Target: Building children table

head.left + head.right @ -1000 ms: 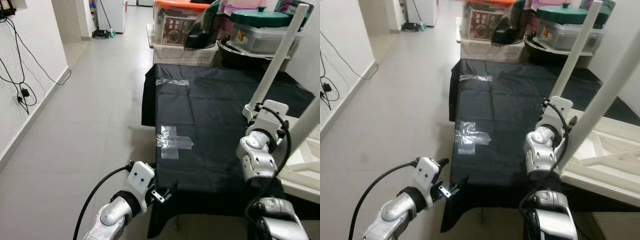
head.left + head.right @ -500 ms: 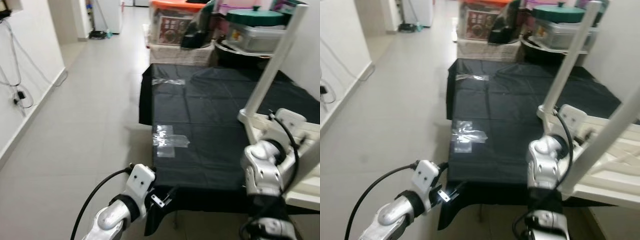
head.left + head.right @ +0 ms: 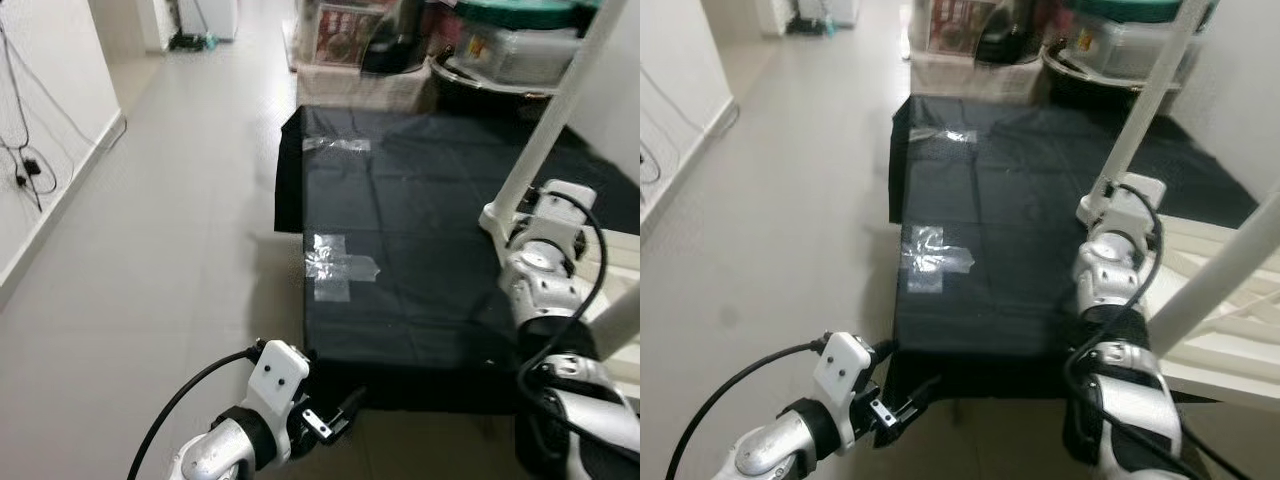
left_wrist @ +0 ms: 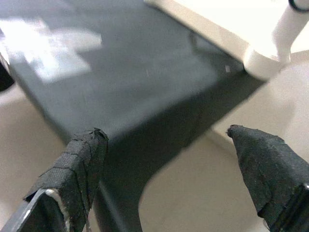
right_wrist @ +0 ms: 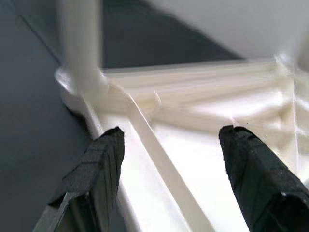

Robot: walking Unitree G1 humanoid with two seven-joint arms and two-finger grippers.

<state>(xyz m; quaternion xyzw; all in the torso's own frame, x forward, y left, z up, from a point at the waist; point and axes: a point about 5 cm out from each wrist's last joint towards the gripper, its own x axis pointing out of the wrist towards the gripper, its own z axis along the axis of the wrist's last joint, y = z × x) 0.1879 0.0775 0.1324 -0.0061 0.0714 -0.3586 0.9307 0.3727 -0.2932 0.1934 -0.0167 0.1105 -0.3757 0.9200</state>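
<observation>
The right gripper (image 5: pixel 166 166) has its two black fingers (image 5: pixel 94 176) spread wide, grasping nothing, poised just over the ribbed underside of the white children's table (image 5: pixel 193 145), which lies upside down on the black cloth (image 3: pixel 420 250). One white table leg (image 3: pixel 555 110) stands up from the corner nearest that gripper; a second leg (image 3: pixel 1230 275) crosses the frame edge and is cut off at both ends. In the head views the right arm's wrist hides its fingers and the table corner behind it.

The left gripper (image 4: pixel 171 179) is likewise spread and empty, held low before the near corner of the black cloth, where the fabric hangs toward the pale floor (image 3: pixel 150 230). Its fingertips (image 4: pixel 84 154) are sharp and fully in view.

Two patches of clear tape (image 3: pixel 335 268) sit on the cloth's left edge. Beyond the cloth's far end, storage bins (image 3: pixel 520 50) are blurred and cut off at the top.
</observation>
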